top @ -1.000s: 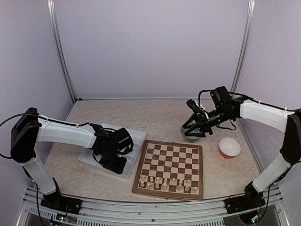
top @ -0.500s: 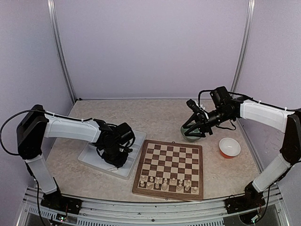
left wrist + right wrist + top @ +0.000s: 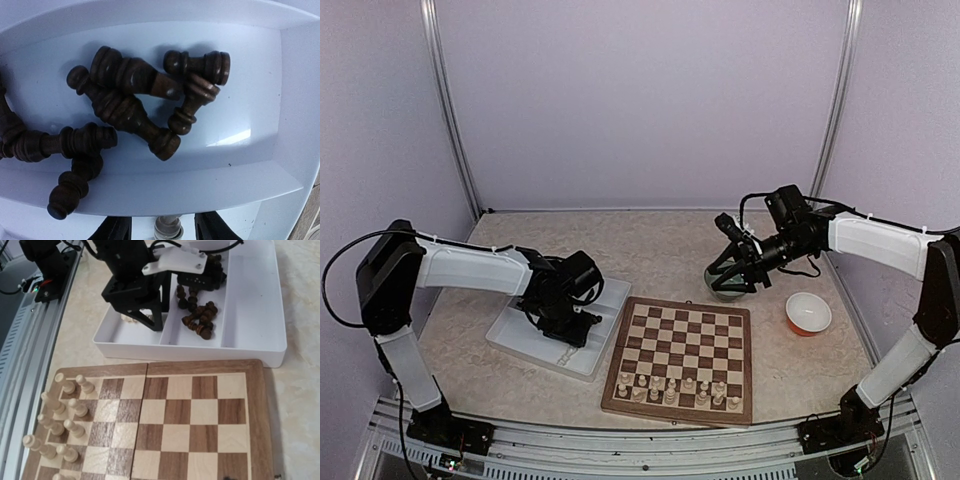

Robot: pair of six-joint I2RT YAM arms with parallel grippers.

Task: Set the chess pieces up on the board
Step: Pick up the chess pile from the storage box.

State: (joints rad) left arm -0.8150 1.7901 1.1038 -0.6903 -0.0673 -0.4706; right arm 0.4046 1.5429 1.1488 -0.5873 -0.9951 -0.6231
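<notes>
The board (image 3: 685,338) lies at the table's front centre, and several cream pieces (image 3: 670,385) stand on its two near rows; they also show in the right wrist view (image 3: 65,410). A heap of dark pieces (image 3: 130,107) lies in one compartment of the white tray (image 3: 520,340). My left gripper (image 3: 167,234) is low in the neighbouring compartment, open, with a cream piece (image 3: 168,229) between its fingers and a gap on each side. My right gripper (image 3: 730,278) hangs open and empty over a green bowl (image 3: 723,290) behind the board. Its fingers are out of the right wrist view.
An orange-red bowl (image 3: 808,313) with a white inside stands right of the board. The tray's walls (image 3: 250,315) rise around my left gripper (image 3: 142,320). The far rows of the board (image 3: 200,410) hold no pieces. Purple walls close in the table.
My left arm has moved from the tray's front edge back toward the tray's middle and is now around a cream piece. The right arm has not moved.
</notes>
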